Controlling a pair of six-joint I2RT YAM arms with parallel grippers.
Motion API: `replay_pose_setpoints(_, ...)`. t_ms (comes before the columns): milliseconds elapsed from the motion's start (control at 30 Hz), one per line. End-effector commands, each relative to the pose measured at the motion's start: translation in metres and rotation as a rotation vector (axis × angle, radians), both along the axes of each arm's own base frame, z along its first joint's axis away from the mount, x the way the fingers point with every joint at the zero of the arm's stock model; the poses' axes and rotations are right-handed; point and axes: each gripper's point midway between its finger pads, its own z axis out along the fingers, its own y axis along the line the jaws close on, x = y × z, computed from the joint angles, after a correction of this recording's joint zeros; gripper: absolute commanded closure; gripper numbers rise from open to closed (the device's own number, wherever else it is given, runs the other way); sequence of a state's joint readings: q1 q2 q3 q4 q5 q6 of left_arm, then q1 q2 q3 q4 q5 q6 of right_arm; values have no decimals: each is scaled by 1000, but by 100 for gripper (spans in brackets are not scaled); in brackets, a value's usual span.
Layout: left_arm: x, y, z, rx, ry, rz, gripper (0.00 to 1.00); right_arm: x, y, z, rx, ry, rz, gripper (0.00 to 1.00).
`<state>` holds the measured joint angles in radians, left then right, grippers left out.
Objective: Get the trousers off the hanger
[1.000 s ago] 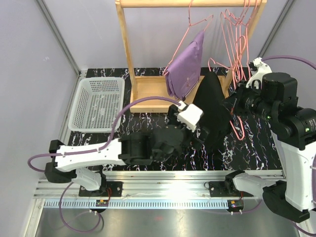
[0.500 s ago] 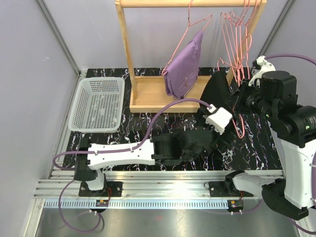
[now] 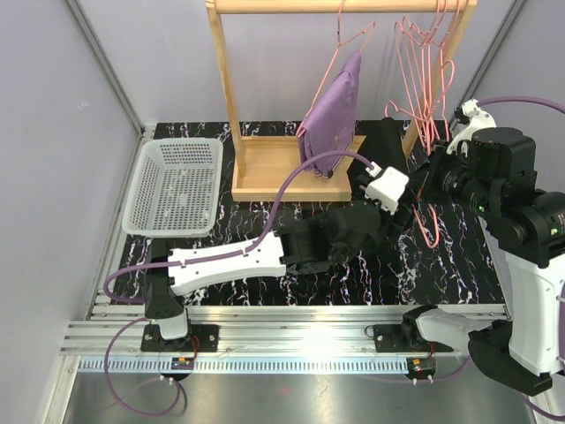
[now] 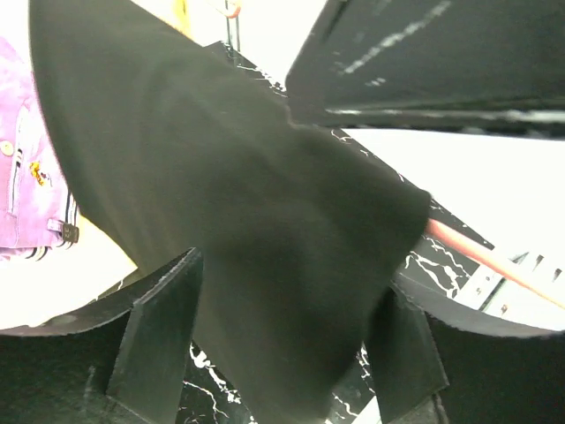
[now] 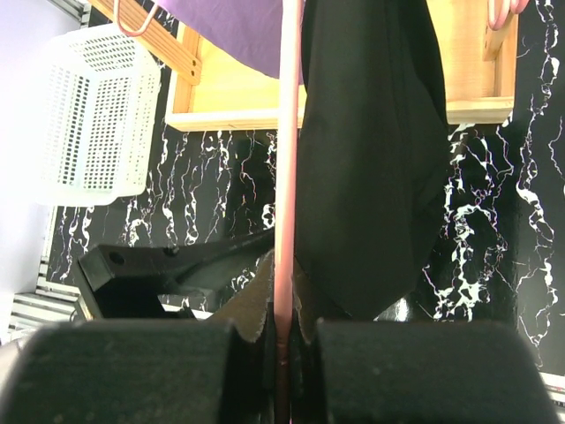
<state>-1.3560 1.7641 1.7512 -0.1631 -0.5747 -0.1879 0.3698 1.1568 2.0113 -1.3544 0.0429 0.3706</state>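
black trousers (image 4: pixel 265 221): matt cloth | hanger (image 5: pixel 285 177): smooth coated wire | rack (image 3: pixel 265 166): wood

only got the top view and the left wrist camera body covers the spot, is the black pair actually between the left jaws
observer: Yes. In the left wrist view the black trousers hang down between the left fingers, and the left jaws stand apart; I cannot tell whether they press on the cloth.
operator: ok and what has the right got
observer: In the right wrist view the right jaws are shut on the wire of a pink hanger, with the black cloth hanging close beside that wire.
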Motion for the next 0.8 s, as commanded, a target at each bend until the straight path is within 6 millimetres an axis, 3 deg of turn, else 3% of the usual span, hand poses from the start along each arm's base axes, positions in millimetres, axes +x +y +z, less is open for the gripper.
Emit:
replay_pose_setpoints(0,-4,-2,31,-95,-22,-15,32,12,-2,38,35,-168,-23,100)
replay_pose_setpoints(400,8,0,44,-98,-66,44,60,13,2,30,45,-143,-8,100)
replay_pose_setpoints(633,13,4,59,-148,-77,74,88,10,5,32,60,-151,9,100)
replay_pose_setpoints(667,13,5,62,-157,-76,76,99,10,6,31,61,-146,12,100)
replay_pose_setpoints(700,13,5,62,-159,-76,76,100,10,5,30,58,-145,9,100)
replay_pose_setpoints(733,11,4,63,-160,-77,62,94,10,6,31,63,-147,11,100)
replay_pose_setpoints(767,12,4,64,-161,-77,62,83,9,6,33,67,-150,15,100)
